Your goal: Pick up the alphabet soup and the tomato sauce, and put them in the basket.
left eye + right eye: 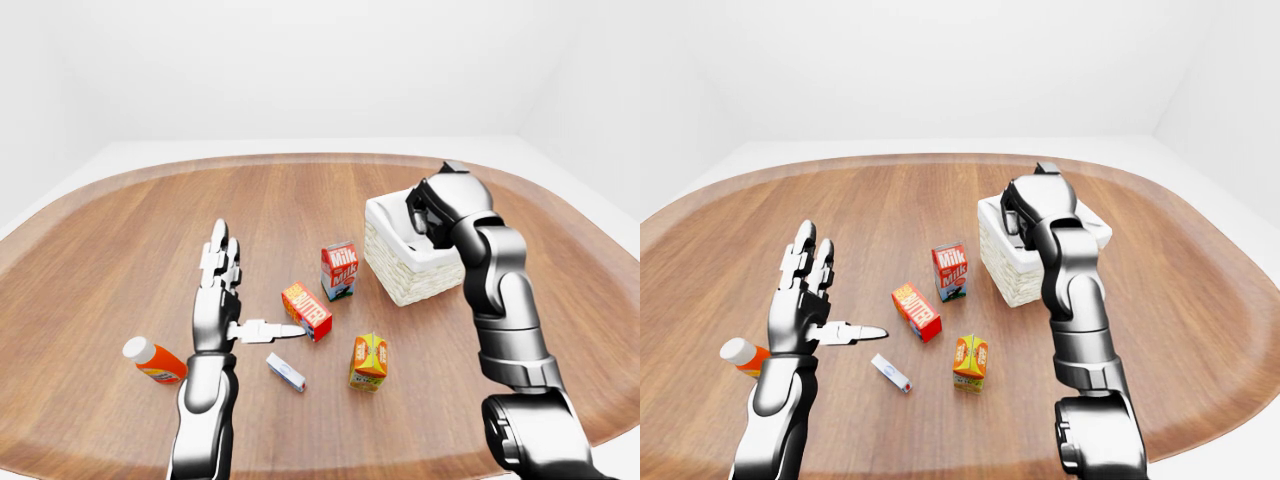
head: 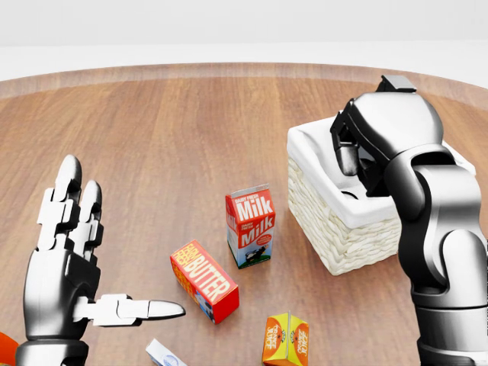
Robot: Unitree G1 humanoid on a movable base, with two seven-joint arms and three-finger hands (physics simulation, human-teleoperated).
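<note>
Our right hand [image 2: 358, 156] hangs curled over the basket [image 2: 347, 229]; we cannot tell its grip. Left of the basket, our left hand [image 2: 65, 267] spreads wide above bare table [image 1: 120, 240].

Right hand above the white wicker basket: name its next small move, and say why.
The right hand hangs with curled fingers over the white wicker basket. Whether it holds a can is hidden, and no can shows on the wooden table. So it should probably lower a little toward the basket and open the fingers.
</note>
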